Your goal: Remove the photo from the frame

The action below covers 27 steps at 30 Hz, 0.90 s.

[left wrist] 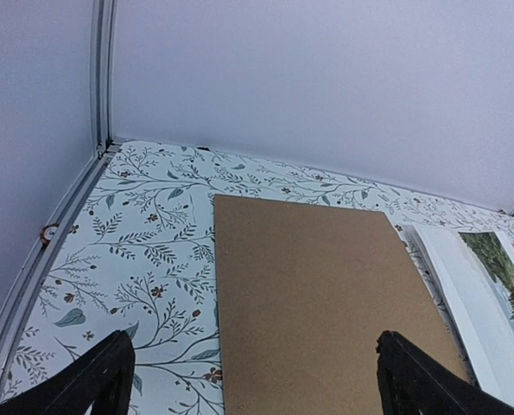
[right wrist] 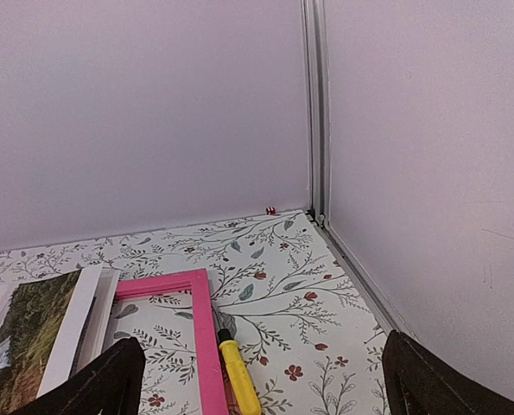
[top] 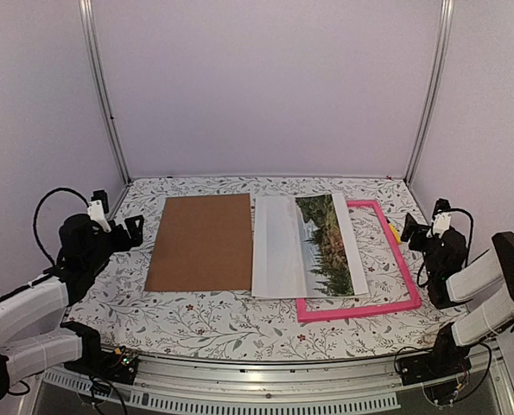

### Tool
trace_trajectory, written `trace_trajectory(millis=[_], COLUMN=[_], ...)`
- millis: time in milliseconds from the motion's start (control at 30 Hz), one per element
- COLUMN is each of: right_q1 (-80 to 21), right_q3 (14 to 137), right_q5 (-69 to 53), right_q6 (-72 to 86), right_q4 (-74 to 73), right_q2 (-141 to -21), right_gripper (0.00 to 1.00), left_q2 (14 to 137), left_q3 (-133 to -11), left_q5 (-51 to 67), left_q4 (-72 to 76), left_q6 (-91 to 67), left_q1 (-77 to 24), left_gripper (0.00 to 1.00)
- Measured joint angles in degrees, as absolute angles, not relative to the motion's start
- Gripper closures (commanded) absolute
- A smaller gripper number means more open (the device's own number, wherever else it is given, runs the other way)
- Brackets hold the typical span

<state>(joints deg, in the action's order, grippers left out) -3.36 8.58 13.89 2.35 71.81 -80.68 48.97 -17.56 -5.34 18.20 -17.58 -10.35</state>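
Observation:
The photo (top: pixel 313 246), a white-bordered sheet with a print of dark trees, lies flat on the table. Its right part overlaps the left side of the pink frame (top: pixel 400 264), which lies flat and shows the table through its opening. The photo's edge also shows in the left wrist view (left wrist: pixel 490 294), and photo (right wrist: pixel 41 333) and frame (right wrist: pixel 206 337) show in the right wrist view. My left gripper (top: pixel 129 226) is open and empty at the table's left side. My right gripper (top: pixel 415 232) is open and empty just right of the frame.
A plain brown backing board (top: pixel 202 242) lies left of the photo, and also shows in the left wrist view (left wrist: pixel 326 298). A yellow-handled tool (right wrist: pixel 239 380) lies against the frame's right outer edge. Pale walls close the back and sides.

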Motion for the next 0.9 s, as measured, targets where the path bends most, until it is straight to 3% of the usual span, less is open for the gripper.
trace_trajectory(millis=[133, 500, 900], right_q1=[-3.3, -3.3, -3.3], right_q3=[7.4, 10.3, 11.8], right_q5=[12.7, 10.3, 10.3], right_q6=[0.3, -1.7, -1.8], right_q4=[80.6, 80.9, 78.0], right_q2=[-87.2, -88.2, -88.3], right_gripper=[0.01, 0.01, 0.01], left_q2=[48.8, 50.9, 74.5], left_q3=[-17.1, -11.7, -8.2], left_q5=[-5.0, -6.6, -8.9], left_q4=[19.6, 29.7, 58.1], left_q6=[-16.6, -14.0, -8.3], left_q1=[-8.0, 1.4, 3.6], left_gripper=[0.01, 0.01, 0.01])
